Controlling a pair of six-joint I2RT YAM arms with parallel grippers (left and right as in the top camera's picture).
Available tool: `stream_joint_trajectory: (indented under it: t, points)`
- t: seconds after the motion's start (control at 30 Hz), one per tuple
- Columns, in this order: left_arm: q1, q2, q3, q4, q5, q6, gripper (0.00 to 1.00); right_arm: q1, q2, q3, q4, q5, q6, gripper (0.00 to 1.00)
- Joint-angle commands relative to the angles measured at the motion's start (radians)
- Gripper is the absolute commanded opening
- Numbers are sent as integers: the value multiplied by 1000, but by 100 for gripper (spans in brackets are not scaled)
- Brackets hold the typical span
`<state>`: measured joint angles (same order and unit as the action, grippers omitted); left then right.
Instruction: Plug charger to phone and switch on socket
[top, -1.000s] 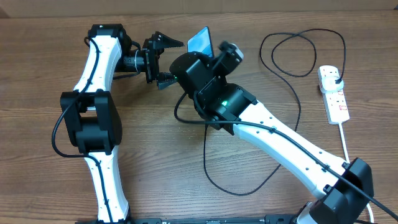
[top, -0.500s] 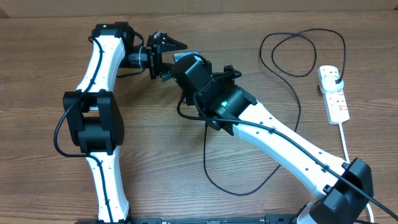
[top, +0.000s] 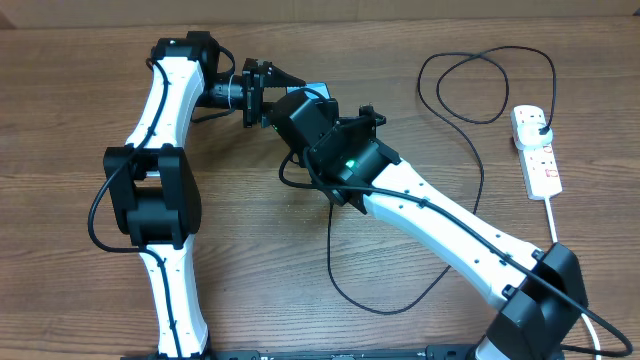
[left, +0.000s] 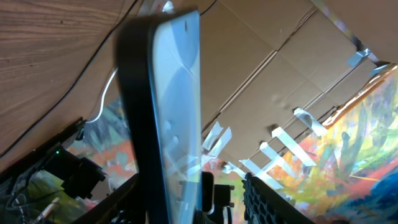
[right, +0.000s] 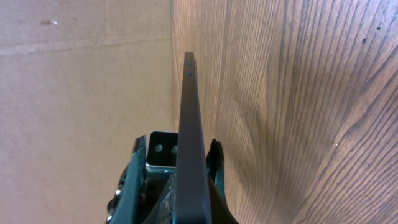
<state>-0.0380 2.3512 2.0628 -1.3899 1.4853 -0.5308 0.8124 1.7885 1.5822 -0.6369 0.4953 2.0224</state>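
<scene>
phone: we see a slim slab (left: 177, 112) with a pale blue screen and black edges, turned almost edge-on to both wrist cameras.
phone's place: lifted off the wooden worktop (top: 60, 250), over its far middle, between the two arms' tools.
writing: we can read nothing on the screen at this angle.
right gripper (right: 177, 163): closed tight on one end of the phone, whose thin dark edge runs out from between its fingers.
left gripper (left: 193, 199): fingers partly apart, one on each side of the phone. The one on the screen side stands clear of the glass; we cannot tell whether the other touches the back.
charger (top: 329, 250): a thin black cable looping across the right half of the worktop, its white plug on the far end of the socket.
socket (top: 537, 150): a white power strip with small red marks, near the right edge.
</scene>
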Motion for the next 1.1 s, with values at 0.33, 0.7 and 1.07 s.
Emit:
stream_joint_trajectory:
  t: [0.33,0.7,1.07]
  points:
    - [-3,-8,21,0,24,-54,35,5,-10,23,50,35,98,4]
    - [-5,-8,21,0,34,-105,28,6,-10,23,61,16,98,4]
    - [-8,-8,21,0,34,-151,18,6,-10,23,63,-19,98,6]
